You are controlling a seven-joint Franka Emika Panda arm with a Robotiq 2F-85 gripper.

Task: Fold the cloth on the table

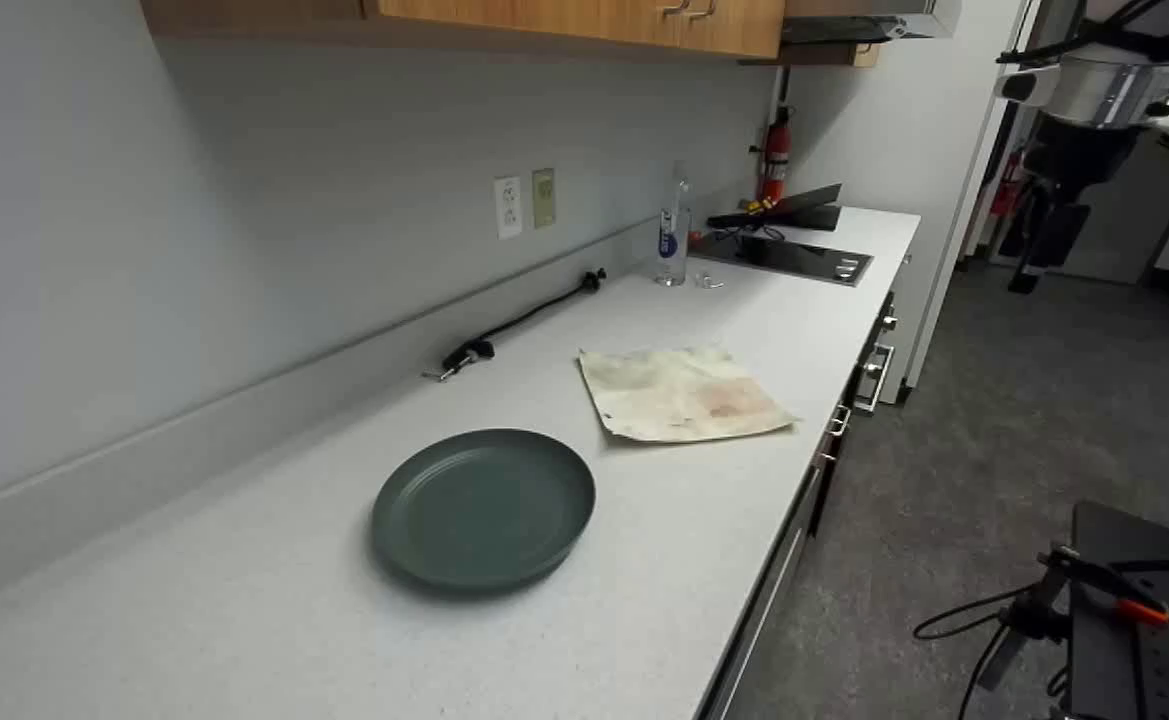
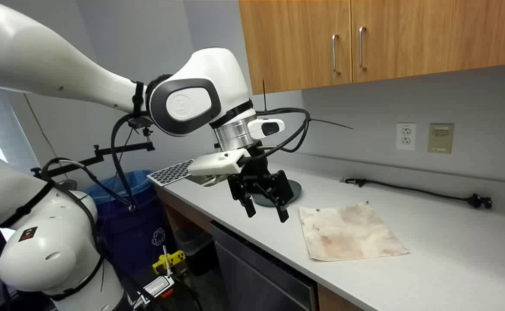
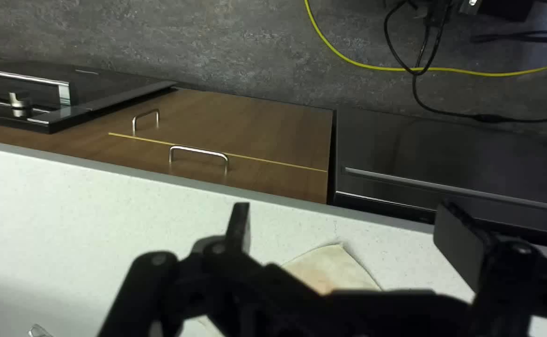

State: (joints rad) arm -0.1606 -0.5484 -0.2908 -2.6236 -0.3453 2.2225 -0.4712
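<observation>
A stained cream cloth lies spread flat on the white counter, seen in both exterior views. One corner of it rises slightly in an exterior view. In the wrist view, part of the cloth shows between the fingers and the rest is hidden behind the gripper body. My gripper is open and empty, above the counter's front edge and apart from the cloth. It also shows in the wrist view, fingers wide apart, and at the upper right of an exterior view.
A dark green plate stands on the counter near the cloth. A black clamp arm lies along the wall. A clear bottle and a black cooktop are farther along. Wooden cabinets hang above.
</observation>
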